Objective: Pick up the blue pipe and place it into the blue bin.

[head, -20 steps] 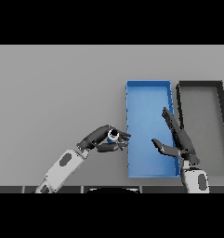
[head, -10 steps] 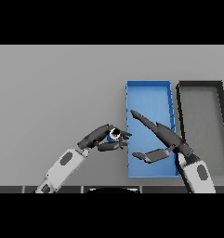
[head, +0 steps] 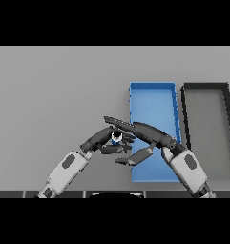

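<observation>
Left hand: your left hand (head: 107,139) sits just off the blue bin's near left corner, fingers curled round the blue pipe (head: 116,137), which shows only as a small blue-and-white end between them.
Right hand: your right hand (head: 147,135) reaches across the bin's near left wall toward the left hand, fingers straight and together, thumb hanging below; it holds nothing, and its fingertips look to be touching or overlapping the left hand's.
Blue pipe: gripped in the left hand, outside the bin, just beside the bin's left wall. You cannot tell from this view how far above the counter it is, or how much of it is wrapped.
Blue bin: the blue bin (head: 152,86) stands right of the counter's middle, long side running away from you, with nothing showing on its floor.
Black bin: a black bin (head: 204,86) stands just beside it on the right, toward the counter's right edge.
Stage: pipe held, placing not yet done.
Risk, collision: the hands are crowded at the pipe; a nudge from the right fingers could knock it loose.
Risk, wall: carried low, the pipe or hand could catch the bin's left wall and shove the bin.
Risk, drop: released early, it lands on the counter.
</observation>
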